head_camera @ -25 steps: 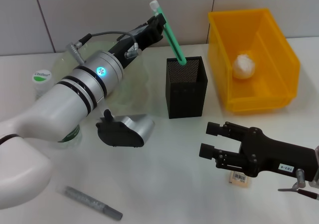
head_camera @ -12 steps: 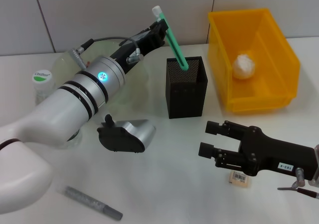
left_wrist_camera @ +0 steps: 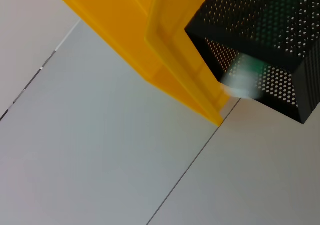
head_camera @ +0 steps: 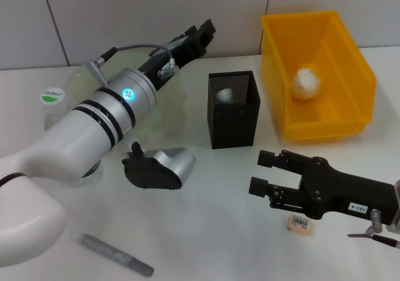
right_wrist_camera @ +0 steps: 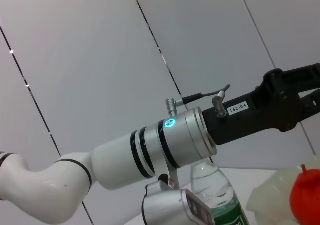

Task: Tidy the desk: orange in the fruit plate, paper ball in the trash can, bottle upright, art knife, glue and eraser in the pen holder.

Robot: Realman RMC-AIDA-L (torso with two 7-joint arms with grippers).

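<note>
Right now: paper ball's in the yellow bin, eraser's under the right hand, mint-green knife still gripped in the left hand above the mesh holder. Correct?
Not quite. The left hand no longer grips anything: the head view shows the mint-green utility knife dropped inside the square black mesh pen holder. The white paper ball does lie in the yellow rectangular bin, and the beige eraser block sits under the right hand.

The head view looks forward and down over the whole bench (head_camera: 206, 231), taking in both arms, the pen holder (head_camera: 234, 109) and the trash can (head_camera: 319, 75). The left wrist view sits close above the pen holder (left_wrist_camera: 270, 40) and trash can (left_wrist_camera: 165, 50), facing the wall behind; it shares these two with the head view. The right wrist view looks low across the bench at the left arm (right_wrist_camera: 165, 145), the bottle (right_wrist_camera: 217, 195) and the orange (right_wrist_camera: 306, 197).
</note>
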